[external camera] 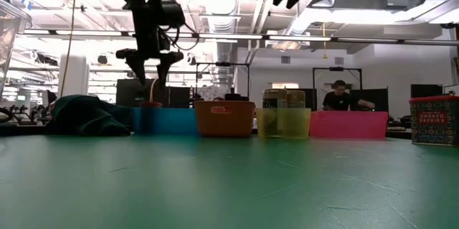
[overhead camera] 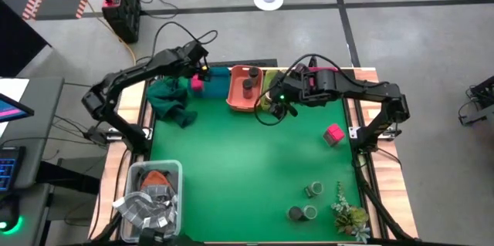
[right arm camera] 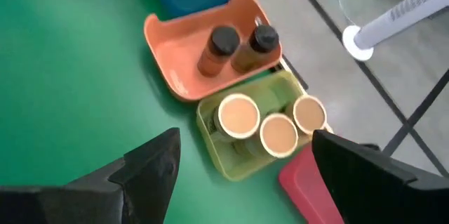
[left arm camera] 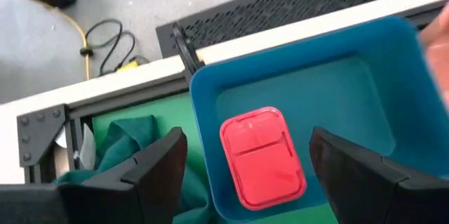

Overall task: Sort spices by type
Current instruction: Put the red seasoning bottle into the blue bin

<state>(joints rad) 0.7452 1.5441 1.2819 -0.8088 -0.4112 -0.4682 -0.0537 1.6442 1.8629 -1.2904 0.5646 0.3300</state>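
1 pink box [left arm camera: 263,155] in blue tray [left arm camera: 365,104] under wide left gripper [left arm camera: 245,175]; 2 dark-lidded jars [right arm camera: 224,41], 3 tan-topped cylinders [right arm camera: 238,115] below wide right gripper [right arm camera: 245,182]; 3 green-topped jars [overhead camera: 312,190] at 5 o'clock.

Two dark-lidded jars [right arm camera: 238,47] stand upright in the orange tray [right arm camera: 168,76]. Beside that tray, three tan-topped cylinders [right arm camera: 270,122] fill the green tray [right arm camera: 224,157], a pink box [left arm camera: 263,156] lies flat in the blue tray [left arm camera: 210,104] (other side). Another pink box [overhead camera: 333,134] and three green-topped jars [overhead camera: 306,203] sit well apart from it.

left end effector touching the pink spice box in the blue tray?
Apart. The left wrist view shows the left end effector open above the blue plastic tray, with clear gaps between both dark fingers and the flat pink rectangular spice box.
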